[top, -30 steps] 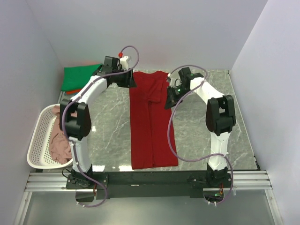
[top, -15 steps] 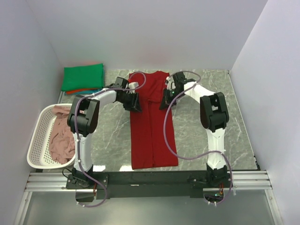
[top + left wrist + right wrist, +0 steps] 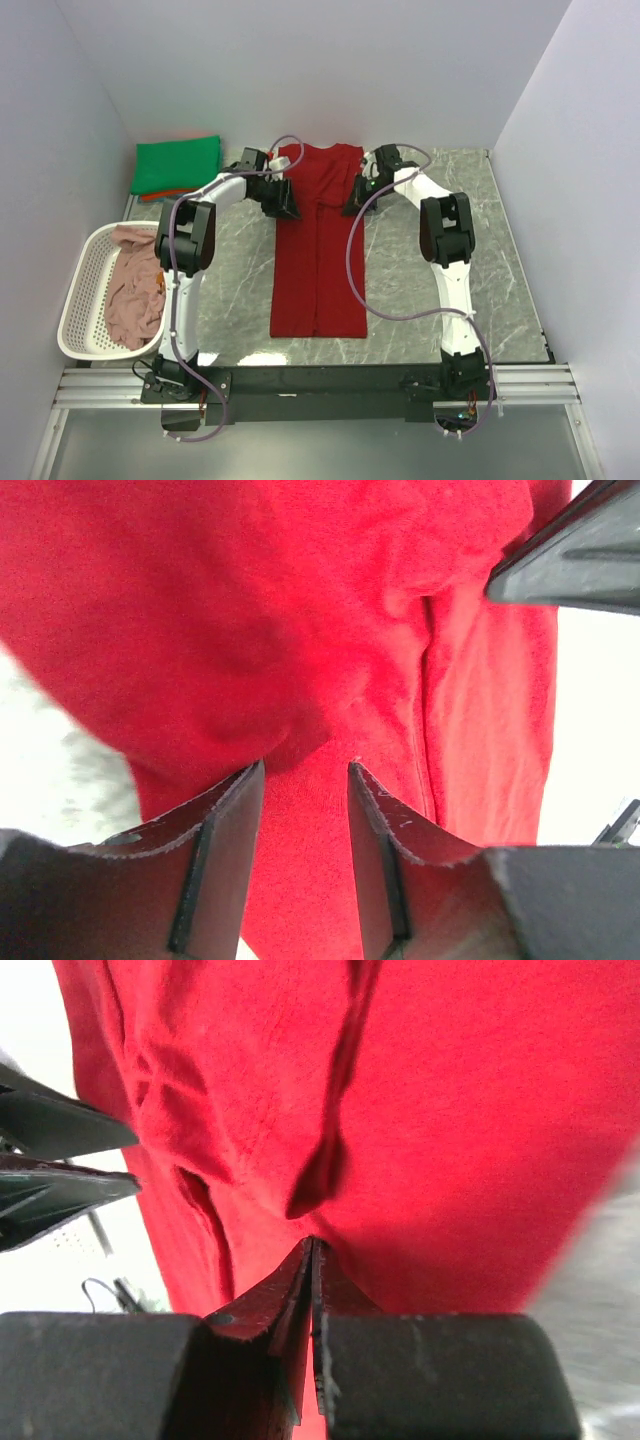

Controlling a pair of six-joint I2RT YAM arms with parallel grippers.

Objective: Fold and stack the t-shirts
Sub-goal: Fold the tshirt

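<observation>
The dark red short-sleeved cloth t-shirt is lying folded into a long strip down the middle of the grey marbled desk, running from 12 to 6 o'clock. Near its 12 o'clock end, the left end effector is opening over the cloth at the 9 o'clock edge. The right end effector is pinching a thin fold at the 3 o'clock edge, its fingers pressing together.

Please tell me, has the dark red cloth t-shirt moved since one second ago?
Yes. The dark red cloth t-shirt slid toward the back wall and slightly left: its hem now lies farther from the near edge of the grey marble table.
</observation>
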